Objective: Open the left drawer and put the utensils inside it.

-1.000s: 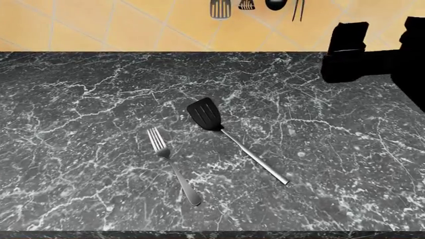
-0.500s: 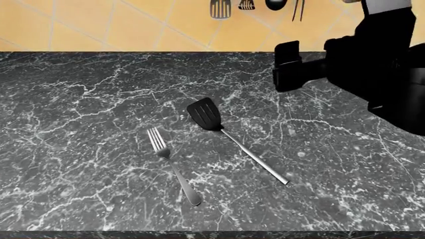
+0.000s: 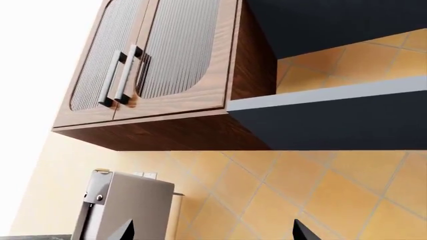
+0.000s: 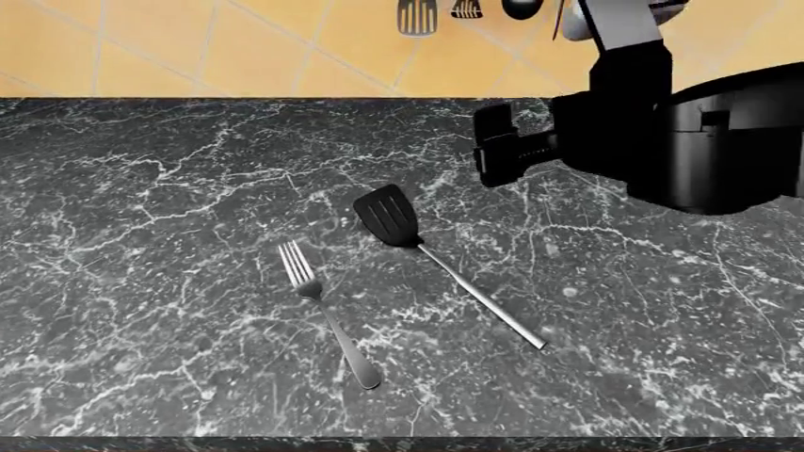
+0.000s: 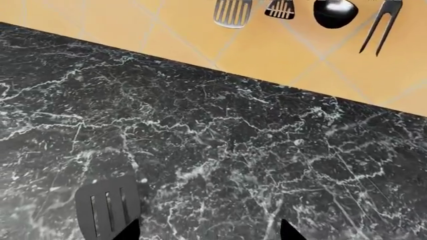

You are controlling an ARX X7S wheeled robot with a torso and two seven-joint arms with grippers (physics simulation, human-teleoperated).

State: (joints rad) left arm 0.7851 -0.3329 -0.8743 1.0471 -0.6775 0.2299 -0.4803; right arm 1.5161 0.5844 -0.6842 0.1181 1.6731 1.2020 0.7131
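A silver fork (image 4: pixel 324 311) lies on the dark marble counter (image 4: pixel 151 235), tines pointing to the wall. Right of it lies the black slotted spatula (image 4: pixel 387 217), its thin silver handle (image 4: pixel 484 299) running toward the front right. My right gripper (image 4: pixel 488 143) hovers open above the counter, up and to the right of the spatula blade (image 5: pixel 107 207), with nothing between its fingertips (image 5: pixel 288 231). My left gripper (image 3: pixel 213 236) is open and empty, facing the wall; it is outside the head view. The left drawer is out of view.
Small dark tools (image 4: pixel 419 14) hang on the yellow tiles behind the counter. The left wrist view shows a wooden wall cabinet (image 3: pixel 160 60) with two bar handles and a grey appliance (image 3: pixel 123 205) below it. The counter's front edge (image 4: pixel 402 439) runs along the bottom.
My right arm has swung left from the far right edge over the counter, ending near the spatula blade. Fork and spatula have not moved.
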